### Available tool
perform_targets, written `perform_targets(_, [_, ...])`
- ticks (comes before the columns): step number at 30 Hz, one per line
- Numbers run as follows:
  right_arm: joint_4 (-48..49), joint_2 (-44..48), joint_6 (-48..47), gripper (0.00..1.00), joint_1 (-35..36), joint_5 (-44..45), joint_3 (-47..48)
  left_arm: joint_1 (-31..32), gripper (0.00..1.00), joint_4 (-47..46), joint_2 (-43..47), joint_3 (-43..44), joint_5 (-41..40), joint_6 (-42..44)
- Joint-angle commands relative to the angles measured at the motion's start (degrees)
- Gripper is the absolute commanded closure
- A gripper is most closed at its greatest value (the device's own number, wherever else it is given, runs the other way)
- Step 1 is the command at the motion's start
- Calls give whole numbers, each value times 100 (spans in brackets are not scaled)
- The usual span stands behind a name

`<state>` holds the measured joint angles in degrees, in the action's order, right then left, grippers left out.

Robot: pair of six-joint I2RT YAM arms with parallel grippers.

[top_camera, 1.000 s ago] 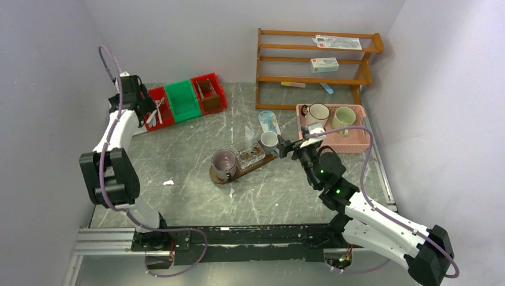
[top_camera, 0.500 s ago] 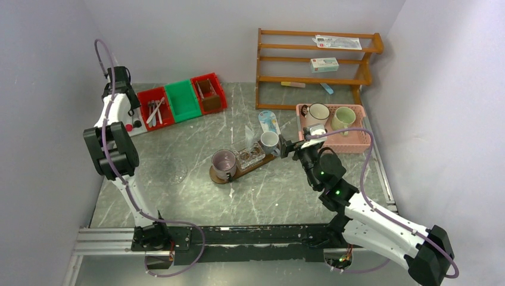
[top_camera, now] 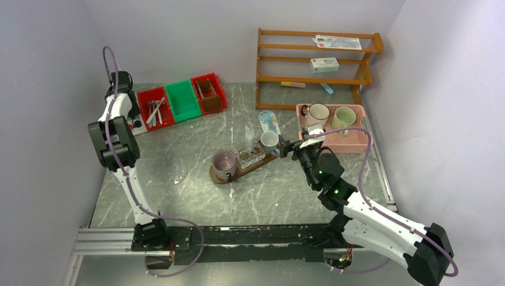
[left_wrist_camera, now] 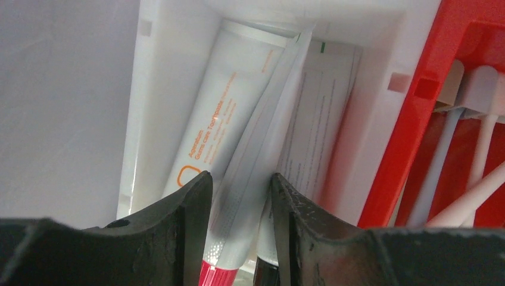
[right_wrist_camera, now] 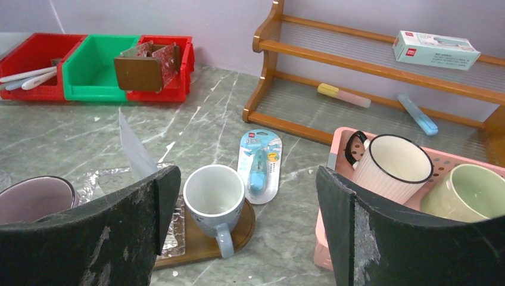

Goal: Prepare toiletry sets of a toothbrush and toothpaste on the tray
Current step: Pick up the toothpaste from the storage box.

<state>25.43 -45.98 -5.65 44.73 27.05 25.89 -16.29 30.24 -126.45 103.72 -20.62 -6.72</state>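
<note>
The dark wooden tray (top_camera: 241,168) lies mid-table, also in the right wrist view (right_wrist_camera: 238,229). On it stand a purple mug (top_camera: 224,162), a clear glass (top_camera: 250,156) and a white mug (top_camera: 269,140), which is empty in the right wrist view (right_wrist_camera: 214,193). My right gripper (top_camera: 284,147) is open and empty just right of the white mug (right_wrist_camera: 247,173). My left gripper (top_camera: 132,116) is down in a white bin (left_wrist_camera: 143,89) at the far left. Its jaws (left_wrist_camera: 241,177) are closing on a white toothpaste tube (left_wrist_camera: 244,199) with a red cap. White toothbrushes (top_camera: 153,111) lie in the adjacent red bin (left_wrist_camera: 452,71).
A green bin (top_camera: 181,100) and a red bin holding a brown box (top_camera: 208,92) stand at the back. A blue blister pack (top_camera: 269,122) lies behind the tray. A pink basket (top_camera: 351,145) with two mugs stands right. A wooden shelf (top_camera: 315,59) is at the back right.
My left arm swung left from over the red toothbrush bin to the white bin and went down onto a tube. The right arm has hardly moved.
</note>
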Motion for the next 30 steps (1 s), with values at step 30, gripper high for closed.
perform_targets(30, [120,-83,-86,12,-18,-202,4,-65,85,58,1143,-255,-196,44])
